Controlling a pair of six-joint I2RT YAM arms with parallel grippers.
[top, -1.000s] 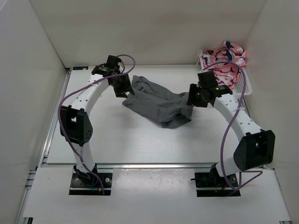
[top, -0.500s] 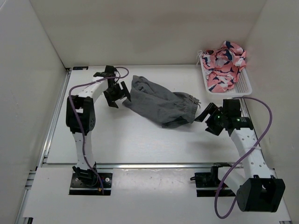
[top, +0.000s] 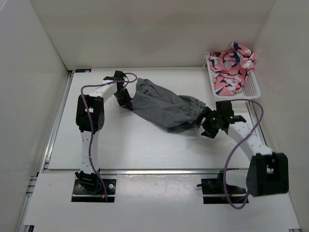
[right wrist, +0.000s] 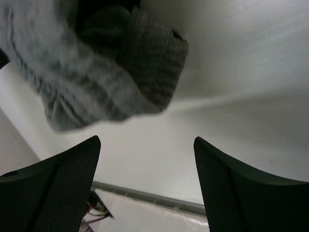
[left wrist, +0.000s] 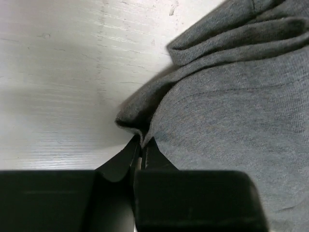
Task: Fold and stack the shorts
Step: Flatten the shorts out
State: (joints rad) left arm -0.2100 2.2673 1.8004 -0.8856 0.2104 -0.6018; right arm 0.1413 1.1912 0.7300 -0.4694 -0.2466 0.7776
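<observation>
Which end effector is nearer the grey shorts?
Left. The left end effector is shut on an edge of the shorts; the right end effector is open just short of their other end.

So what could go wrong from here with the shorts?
1. The left gripper pinches only a thin edge of the shorts; a pull could slip it free.
2. The right gripper stands open short of the bunched end, so it may close on several layers or miss.

The shorts (right wrist: 111, 72) are blurred and cut off at the right wrist view's top and left edges.
</observation>
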